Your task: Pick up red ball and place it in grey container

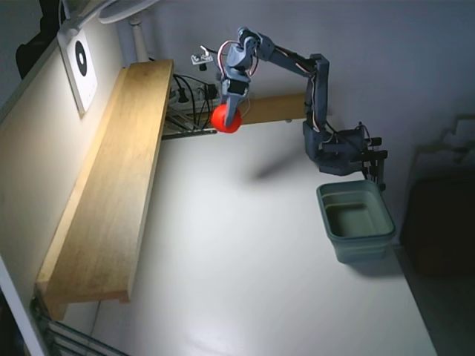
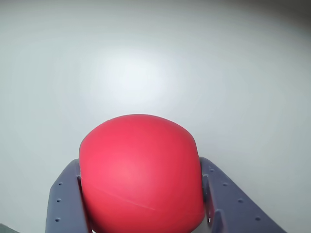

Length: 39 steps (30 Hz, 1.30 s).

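The red ball (image 1: 225, 119) is held in my gripper (image 1: 229, 113), lifted above the white table at the upper middle of the fixed view. The gripper points down and is shut on the ball. In the wrist view the ball (image 2: 141, 174) fills the lower middle, squeezed between the two blue-grey fingers (image 2: 63, 204), with bare white table behind it. The grey container (image 1: 356, 220) stands on the table at the right of the fixed view, below the arm's base, apart from the gripper. It looks empty.
A long wooden shelf (image 1: 111, 193) runs along the left side of the table. Cables and a power strip (image 1: 191, 93) lie behind the gripper. The arm's base (image 1: 345, 152) is clamped at the right, just above the container. A dark box (image 1: 441, 222) stands at the far right.
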### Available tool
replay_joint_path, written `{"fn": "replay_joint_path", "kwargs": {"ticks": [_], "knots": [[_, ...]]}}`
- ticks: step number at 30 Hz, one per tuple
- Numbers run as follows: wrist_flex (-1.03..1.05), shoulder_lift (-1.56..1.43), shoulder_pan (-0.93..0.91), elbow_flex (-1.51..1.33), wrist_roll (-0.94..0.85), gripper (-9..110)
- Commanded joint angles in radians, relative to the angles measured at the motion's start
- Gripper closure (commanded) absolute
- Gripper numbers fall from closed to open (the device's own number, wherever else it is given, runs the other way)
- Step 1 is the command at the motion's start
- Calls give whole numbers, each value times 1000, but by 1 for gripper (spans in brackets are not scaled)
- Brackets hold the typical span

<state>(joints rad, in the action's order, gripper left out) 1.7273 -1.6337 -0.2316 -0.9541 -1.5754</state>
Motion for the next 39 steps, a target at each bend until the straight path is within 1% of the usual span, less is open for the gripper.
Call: {"fn": "replay_joint_path", "kwargs": {"ticks": [1,35,39], "knots": [[16,-16,91,36,5,78],[16,-16,1090,36,5,78],[16,-16,1130,36,5,78]]}}
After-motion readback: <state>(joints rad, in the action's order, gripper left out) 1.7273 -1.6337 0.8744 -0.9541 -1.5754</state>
